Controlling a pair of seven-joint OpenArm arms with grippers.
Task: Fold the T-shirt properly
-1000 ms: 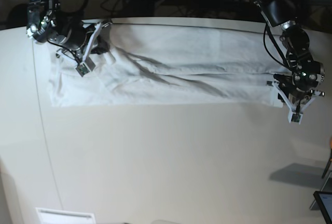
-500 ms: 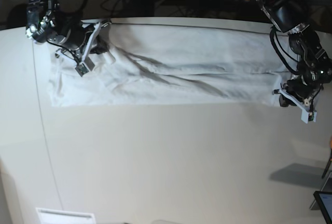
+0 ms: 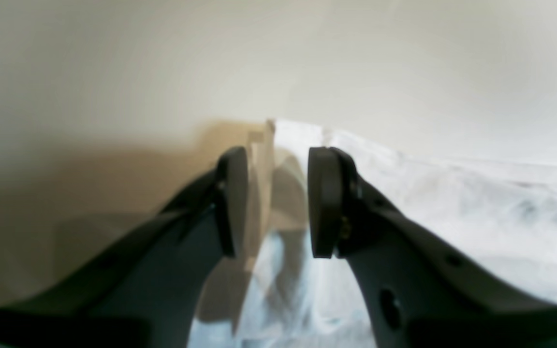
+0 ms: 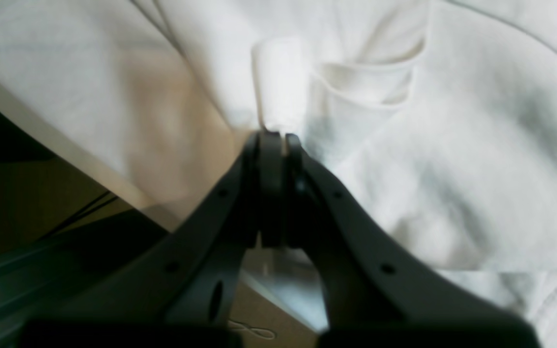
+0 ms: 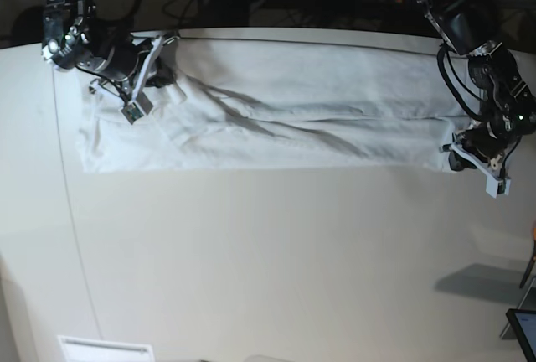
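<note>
The T-shirt (image 5: 268,115) lies on the table (image 5: 268,261) as a long, narrow band along the far edge, so the lengthwise folds look done. What seems left is bringing one end over the other to make a compact packet, and smoothing the creases that run diagonally through the middle.

The right claw (image 4: 272,140) is at the shirt's one end, pressed together on a small pinch of white cloth; a ridge of fabric rises just beyond its tips, and more shirt spreads off to its one side while the table edge and dark floor show on the other. Its arm reaches down from the far edge, wrist angled across the cloth.

The left claw (image 3: 276,203) is at the opposite end, tips apart and pointed low over the shirt's corner. The cloth edge runs between the two pads (image 3: 232,198), one pad over bare table, the other over fabric. The wrist picture is blurred, so I would not say it has closed on anything; it looks ready to grip that corner rather than holding it. Its arm bends down from above with the wrist tucked toward the shirt.
</note>
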